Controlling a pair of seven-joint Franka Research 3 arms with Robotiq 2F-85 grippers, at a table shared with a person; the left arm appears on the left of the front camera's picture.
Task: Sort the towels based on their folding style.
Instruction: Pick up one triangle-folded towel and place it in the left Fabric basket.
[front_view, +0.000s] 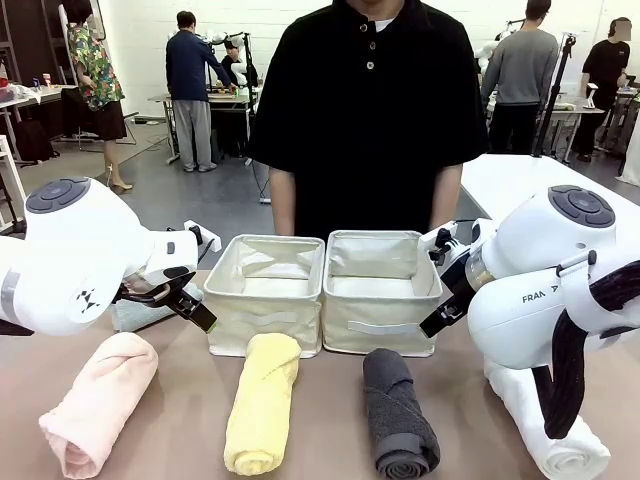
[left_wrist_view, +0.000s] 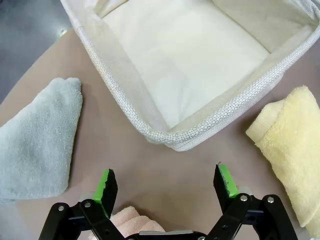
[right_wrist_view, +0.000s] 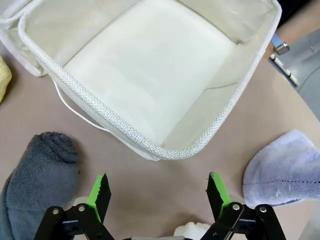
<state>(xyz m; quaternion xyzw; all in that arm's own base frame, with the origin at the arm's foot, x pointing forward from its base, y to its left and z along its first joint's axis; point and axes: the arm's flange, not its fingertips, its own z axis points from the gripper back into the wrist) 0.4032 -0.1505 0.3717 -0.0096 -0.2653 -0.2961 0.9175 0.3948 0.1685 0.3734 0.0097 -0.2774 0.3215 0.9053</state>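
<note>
The table (front_view: 330, 420) is carrying everything, w/ a person (front_view: 365, 110) in a black shirt standing at its far side, arms hanging down. The L arm (front_view: 70, 255) is reaching in from the left & the R arm (front_view: 545, 280) from the right, both leaning toward the middle. Two beige bins are sitting side by side, touching, at the table's centre: the L bin (front_view: 262, 310) & the R bin (front_view: 350, 305), both showing bare bottoms. Four rolled towels are lying in a row along the near side: the pink towel (front_view: 100, 400) far left, the yellow towel (front_view: 262, 405) w/ its end just short of the L bin's front, the grey towel (front_view: 397, 415) just in front of the R bin, the white towel (front_view: 545, 430) far right under the R arm. The pale green towel (left_wrist_view: 37, 140), a cone fold, is lying flat beside the L bin's outer corner; the light blue towel (right_wrist_view: 285, 165), also tapered, is lying beside the R bin's outer corner. The L gripper (left_wrist_view: 166, 180) is hanging over bare table near the L bin's corner, jaws spread wide, gripping nothing. The R gripper (right_wrist_view: 158, 185) is hanging likewise near the R bin, btwn grey & blue, jaws wide, nothing in them.
</note>
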